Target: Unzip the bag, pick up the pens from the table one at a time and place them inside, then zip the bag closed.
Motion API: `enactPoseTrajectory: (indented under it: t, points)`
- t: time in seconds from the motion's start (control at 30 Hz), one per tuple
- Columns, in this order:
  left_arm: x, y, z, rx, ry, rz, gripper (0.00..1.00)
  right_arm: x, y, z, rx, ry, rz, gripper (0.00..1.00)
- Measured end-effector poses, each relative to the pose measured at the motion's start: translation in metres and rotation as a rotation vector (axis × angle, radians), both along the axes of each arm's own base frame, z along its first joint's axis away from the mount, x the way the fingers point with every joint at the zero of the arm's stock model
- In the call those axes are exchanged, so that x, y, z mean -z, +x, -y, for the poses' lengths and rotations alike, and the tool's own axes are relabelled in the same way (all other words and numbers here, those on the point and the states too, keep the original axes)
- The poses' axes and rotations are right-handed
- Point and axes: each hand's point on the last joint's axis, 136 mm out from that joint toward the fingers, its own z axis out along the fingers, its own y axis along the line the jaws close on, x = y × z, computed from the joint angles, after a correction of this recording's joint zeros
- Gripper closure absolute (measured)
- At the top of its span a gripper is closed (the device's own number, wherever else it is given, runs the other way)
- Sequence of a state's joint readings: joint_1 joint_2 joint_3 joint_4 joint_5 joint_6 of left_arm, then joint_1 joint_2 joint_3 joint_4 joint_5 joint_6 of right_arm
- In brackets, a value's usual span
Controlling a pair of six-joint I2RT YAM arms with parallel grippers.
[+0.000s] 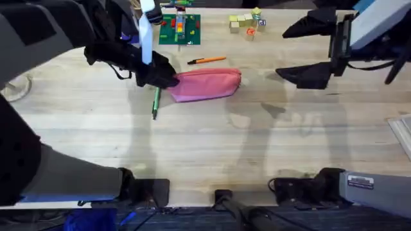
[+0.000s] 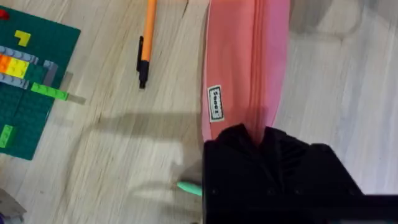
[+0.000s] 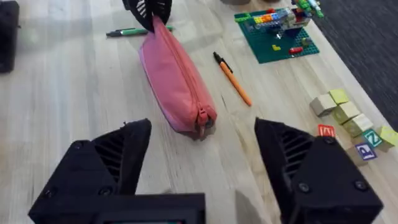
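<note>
A: Where's the bag (image 1: pixel 207 85)?
B: On the table (image 1: pixel 212 147), far half, a bit left of centre. Pink, lying longways, zip along the top, looks zipped. Zip pull hangs at the end nearest the right gripper (image 3: pixel 202 162).

A: Left gripper (image 1: pixel 164 76)?
B: Sitting on the bag's left end. In the wrist view the black fingers (image 2: pixel 267 168) cover that end and the fabric runs in between them, so it looks clamped on the bag. Can't see the tips or how tight; the body hides them.

A: Right one?
B: Wide open, nothing in it. Hangs over bare wood, well right of the bag, not touching. Fingers only partly in the wrist pic, cut off at the edge.

A: Pens?
B: Green pen (image 1: pixel 155 104) just left of the bag, by the left gripper; its upper end is hidden under the gripper. In the left wrist view only a green tip pokes out. Orange pen (image 1: pixel 207 60) just beyond the bag, black cap end, apart from it.

A: Other stuff?
B: Green brick plate (image 1: pixel 180 29) w/ bricks on it, beyond the bag, left side. Small blocks (image 1: pixel 246 23) beyond the bag, right side; letters on them too small to read overhead. Bag's white label (image 2: pixel 215 103): text not legible.
</note>
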State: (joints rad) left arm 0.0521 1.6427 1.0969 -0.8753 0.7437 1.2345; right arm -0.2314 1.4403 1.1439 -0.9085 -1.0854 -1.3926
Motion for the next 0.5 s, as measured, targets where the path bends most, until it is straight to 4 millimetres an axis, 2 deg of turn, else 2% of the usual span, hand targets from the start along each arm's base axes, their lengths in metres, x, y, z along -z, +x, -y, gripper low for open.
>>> enactPoseTrajectory:
  t: [0.5]
  points:
    - [-0.0001, 0.0, 0.0, 0.0, 0.0, 0.0, 0.958, -0.0011, -0.0004, -0.0011, -0.005, 0.006, 0.004, 0.005]
